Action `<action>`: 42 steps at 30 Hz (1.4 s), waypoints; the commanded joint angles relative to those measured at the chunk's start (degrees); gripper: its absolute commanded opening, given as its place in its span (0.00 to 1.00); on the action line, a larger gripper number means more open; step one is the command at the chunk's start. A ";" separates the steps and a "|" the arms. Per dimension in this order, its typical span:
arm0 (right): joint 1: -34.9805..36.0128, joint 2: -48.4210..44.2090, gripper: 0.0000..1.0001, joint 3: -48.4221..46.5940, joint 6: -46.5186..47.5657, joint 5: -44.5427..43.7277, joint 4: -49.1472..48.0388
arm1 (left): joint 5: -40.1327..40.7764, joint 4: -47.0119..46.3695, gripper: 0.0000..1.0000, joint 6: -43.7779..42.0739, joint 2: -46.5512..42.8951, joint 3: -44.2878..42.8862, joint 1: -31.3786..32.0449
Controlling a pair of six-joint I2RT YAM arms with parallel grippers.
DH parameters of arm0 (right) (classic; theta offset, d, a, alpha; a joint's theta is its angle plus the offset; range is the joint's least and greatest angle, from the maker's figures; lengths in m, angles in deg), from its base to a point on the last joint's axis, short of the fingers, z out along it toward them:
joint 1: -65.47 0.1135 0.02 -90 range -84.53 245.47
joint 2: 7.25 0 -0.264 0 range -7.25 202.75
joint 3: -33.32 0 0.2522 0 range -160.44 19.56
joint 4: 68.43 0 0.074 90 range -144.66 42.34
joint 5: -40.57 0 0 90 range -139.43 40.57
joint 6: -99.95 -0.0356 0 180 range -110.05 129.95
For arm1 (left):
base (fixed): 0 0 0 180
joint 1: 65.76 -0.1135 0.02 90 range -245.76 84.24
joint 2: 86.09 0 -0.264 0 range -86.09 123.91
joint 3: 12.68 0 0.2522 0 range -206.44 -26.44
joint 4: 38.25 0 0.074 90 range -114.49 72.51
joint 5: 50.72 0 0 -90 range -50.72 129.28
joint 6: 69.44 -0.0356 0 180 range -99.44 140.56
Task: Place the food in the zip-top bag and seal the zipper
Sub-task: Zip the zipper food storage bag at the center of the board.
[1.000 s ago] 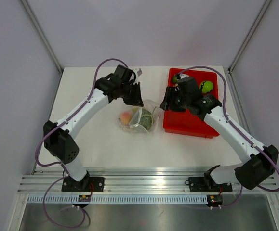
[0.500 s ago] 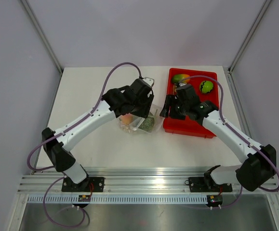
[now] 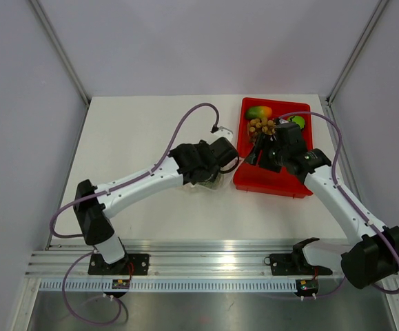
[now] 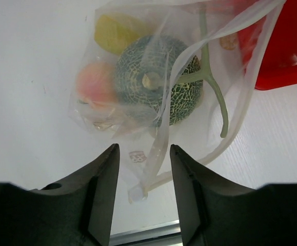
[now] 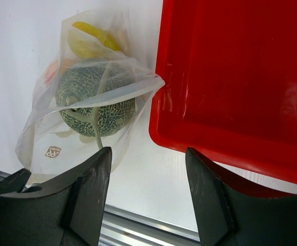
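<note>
Now the zip-top bag (image 4: pixel 99 122) lies mid-worktop (image 3: pixel 130 138) beside the red tray's (image 5: pixel 240 77) left edge, its zipper (image 4: pixel 163 133) running lengthwise away from the nearer left gripper (image 4: pixel 144 148), whose jaws stand apart over it; the right gripper (image 5: pixel 148 151) is apart too, empty.

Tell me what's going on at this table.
Two robot arms are bagging toy fruit. The zip-top bag lies beside the red tray, holding the melon, orange-peach fruit and yellow piece. The mango, longan cluster and small watermelon are in the tray. The left claw hovers open over the bag; the right claw, open too, hangs over the tray's edge by the bag. The bag looks unsealed.
</note>
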 commanded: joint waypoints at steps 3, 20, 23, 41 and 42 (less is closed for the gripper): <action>-1.57 -2.26 0.67 1.00 0.75 1.45 -0.50 | 6.72 -1.16 0.42 -0.67 3.48 -0.11 0.61; -2.89 -2.08 0.67 1.44 0.84 2.85 -1.03 | 7.25 -0.90 0.24 1.09 2.60 3.85 0.61; -2.89 -1.91 0.67 1.44 0.75 2.94 -1.12 | 5.07 0.86 0.00 1.79 1.73 1.92 0.53; -2.89 -5.06 0.65 2.67 5.92 11.03 -6.12 | -34.90 -8.63 0.00 -4.80 -10.14 -1.87 -16.08; -2.89 -5.68 0.65 2.85 6.54 11.11 -6.83 | -35.72 -8.80 0.00 -4.71 -9.97 -1.95 -16.95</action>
